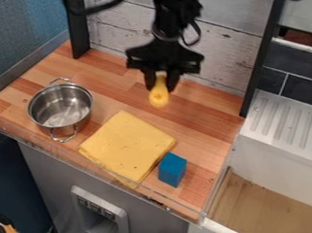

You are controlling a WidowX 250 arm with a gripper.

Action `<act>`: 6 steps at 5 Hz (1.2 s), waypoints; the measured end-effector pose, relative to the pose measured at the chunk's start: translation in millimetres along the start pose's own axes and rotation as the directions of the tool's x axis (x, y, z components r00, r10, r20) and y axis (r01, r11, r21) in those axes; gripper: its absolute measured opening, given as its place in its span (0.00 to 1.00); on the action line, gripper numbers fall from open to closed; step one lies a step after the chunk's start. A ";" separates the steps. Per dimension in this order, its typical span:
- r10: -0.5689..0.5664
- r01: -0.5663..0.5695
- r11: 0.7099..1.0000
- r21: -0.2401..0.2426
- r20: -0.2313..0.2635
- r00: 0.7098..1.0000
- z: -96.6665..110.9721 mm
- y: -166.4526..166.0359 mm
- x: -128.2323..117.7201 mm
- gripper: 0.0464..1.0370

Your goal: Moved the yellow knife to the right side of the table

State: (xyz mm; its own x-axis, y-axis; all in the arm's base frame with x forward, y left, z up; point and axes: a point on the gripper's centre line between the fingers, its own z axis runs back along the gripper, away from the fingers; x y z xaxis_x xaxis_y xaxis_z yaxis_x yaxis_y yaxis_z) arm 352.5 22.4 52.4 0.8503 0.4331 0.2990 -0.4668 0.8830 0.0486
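Nearest the camera, by the front edge of the tabletop (207, 123), a blue block (172, 169) stands against or just beside a folded yellow cloth (128, 145), with a metal pot (60, 107) to the left. Farther back, over the rear part, the yellow knife (159, 95) hangs from the black gripper (161, 84), its fingers narrowed on it. Its rounded end points down and towards the camera; the long axis runs nearly upright, up between the fingers. So the grasp looks made and the carry is in hand: next it wants shifting to the right, lowering behind the block, then letting go.
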 end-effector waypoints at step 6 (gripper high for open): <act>-0.214 0.209 0.975 -0.075 -0.074 0.974 -57.4 -77.7 -32.2 0.69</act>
State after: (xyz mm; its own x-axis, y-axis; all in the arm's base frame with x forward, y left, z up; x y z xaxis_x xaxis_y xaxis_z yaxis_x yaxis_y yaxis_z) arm 375.4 -49.7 -15.7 0.9462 0.2459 0.2101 -0.2594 0.9650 0.0387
